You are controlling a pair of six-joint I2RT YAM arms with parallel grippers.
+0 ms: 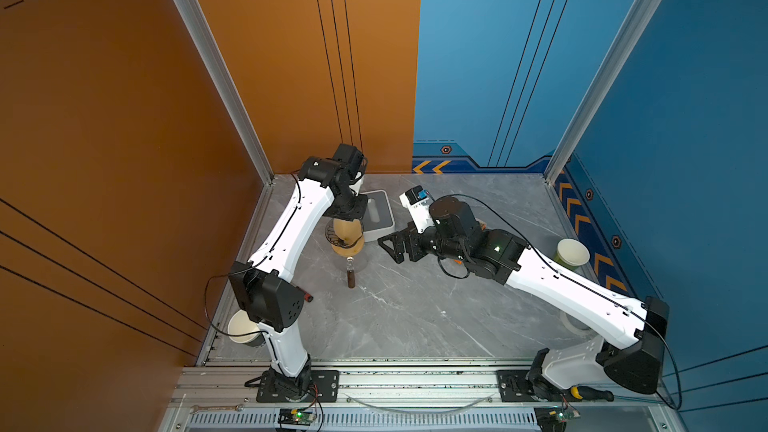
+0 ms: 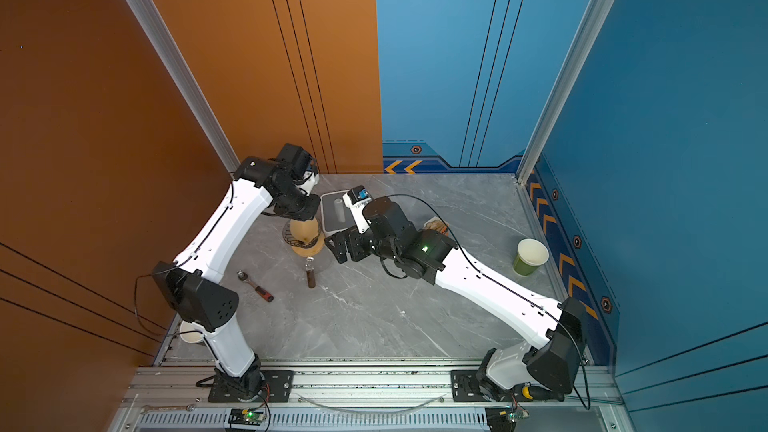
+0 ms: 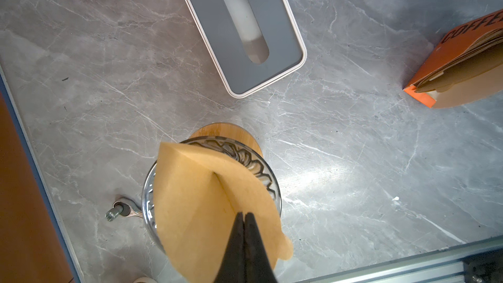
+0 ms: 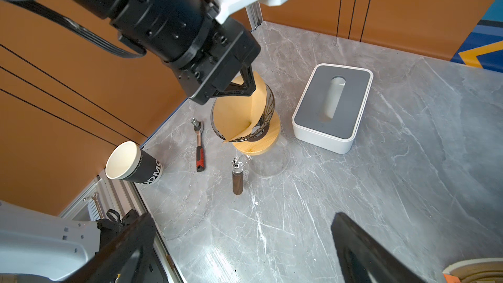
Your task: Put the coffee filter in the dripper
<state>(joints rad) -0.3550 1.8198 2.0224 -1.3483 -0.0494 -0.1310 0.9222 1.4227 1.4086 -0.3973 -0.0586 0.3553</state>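
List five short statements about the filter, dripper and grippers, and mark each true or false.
1. The left gripper is shut on the coffee filter. True.
2. The right gripper grips the dripper. False: it is open, empty and apart from it.
3. The dripper sits on a wooden ring atop the glass server. True.
4. The coffee filter lies flat on the table. False: it stands in the dripper's mouth, one corner over the rim.
5. A ratchet wrench lies on the table near the glass server. True.
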